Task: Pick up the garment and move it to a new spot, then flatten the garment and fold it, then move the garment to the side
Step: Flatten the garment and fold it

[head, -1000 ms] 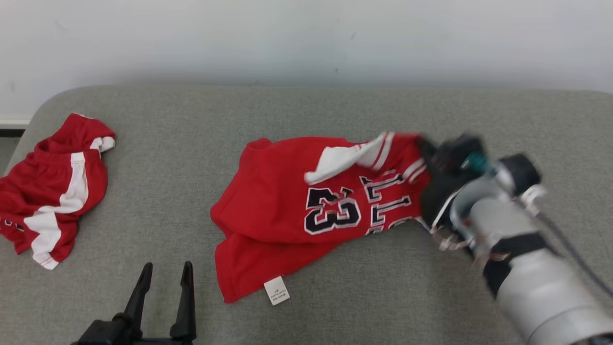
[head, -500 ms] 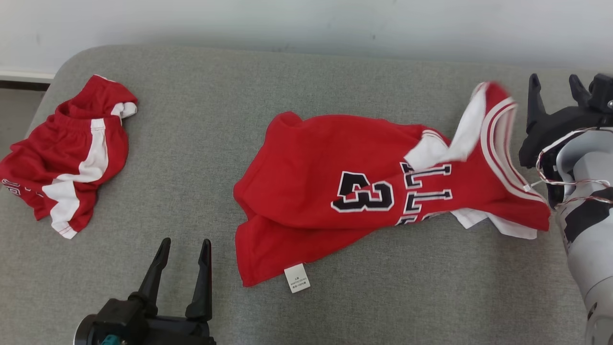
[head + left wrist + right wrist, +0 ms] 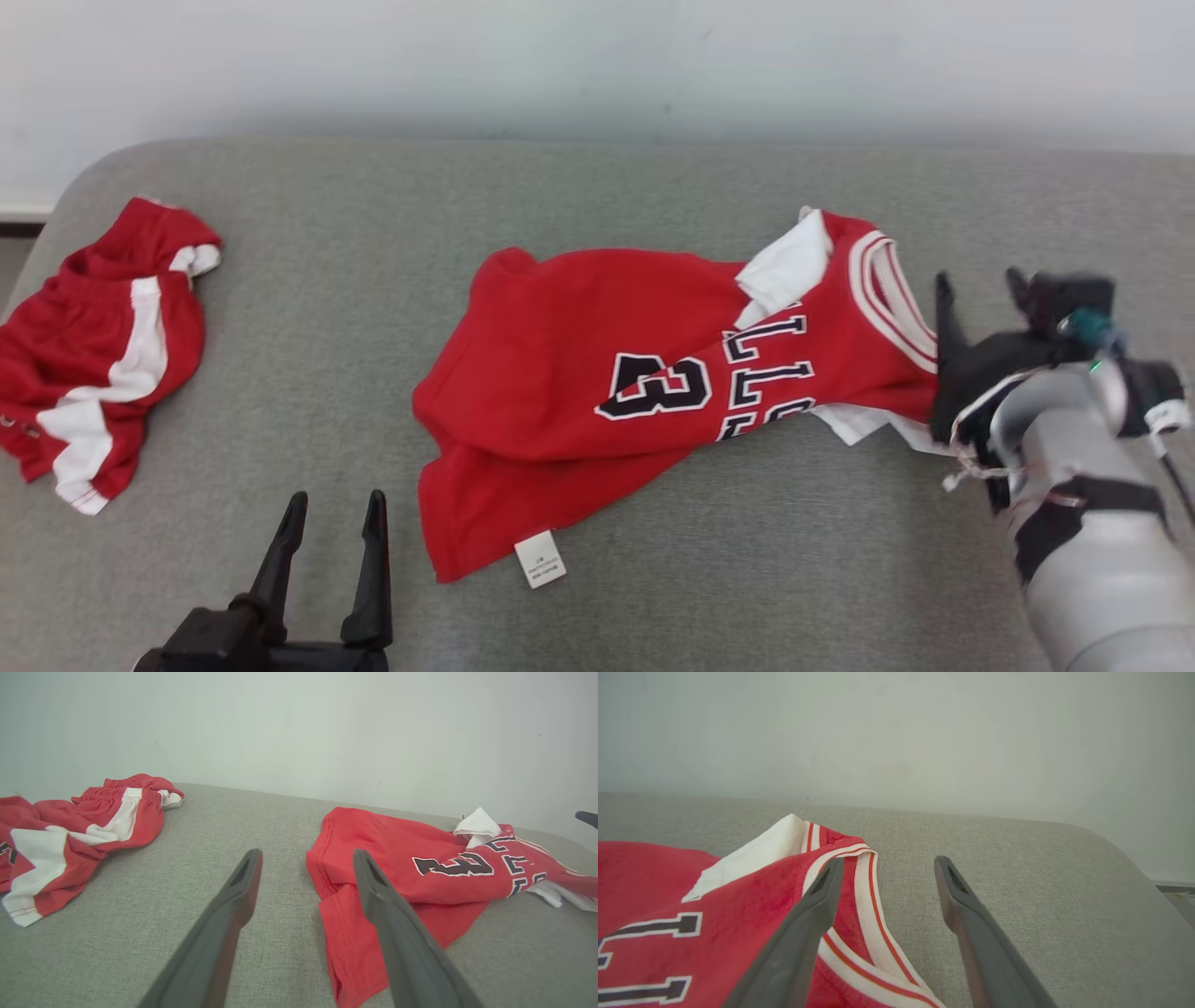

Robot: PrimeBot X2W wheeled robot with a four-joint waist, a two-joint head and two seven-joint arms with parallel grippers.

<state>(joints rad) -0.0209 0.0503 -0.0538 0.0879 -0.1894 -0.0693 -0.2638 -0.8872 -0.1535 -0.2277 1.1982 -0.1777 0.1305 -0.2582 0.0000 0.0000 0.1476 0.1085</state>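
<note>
1. Grey fabric surface (image 3: pixel 597 205): carries every item below.
2. Garment (image 3: pixel 560 373), red jersey: at centre, collar toward 3 o'clock, hem toward 7 o'clock. It lies rumpled with white lining showing. Judged set down at its spot; flattening, folding and the move aside remain. Writing: a black numeral "3"; the block letters are partly hidden.
3. Red-and-white shorts (image 3: pixel 93 355): 9 o'clock, well apart.
4. Right pincer (image 3: pixel 978 280): 3 o'clock, just beside the collar, released and empty.
5. Left pincer (image 3: pixel 336 499): 7 o'clock, released and empty.
6. White tag (image 3: pixel 541 558): on the hem at 6 o'clock, print too small to read.
</note>
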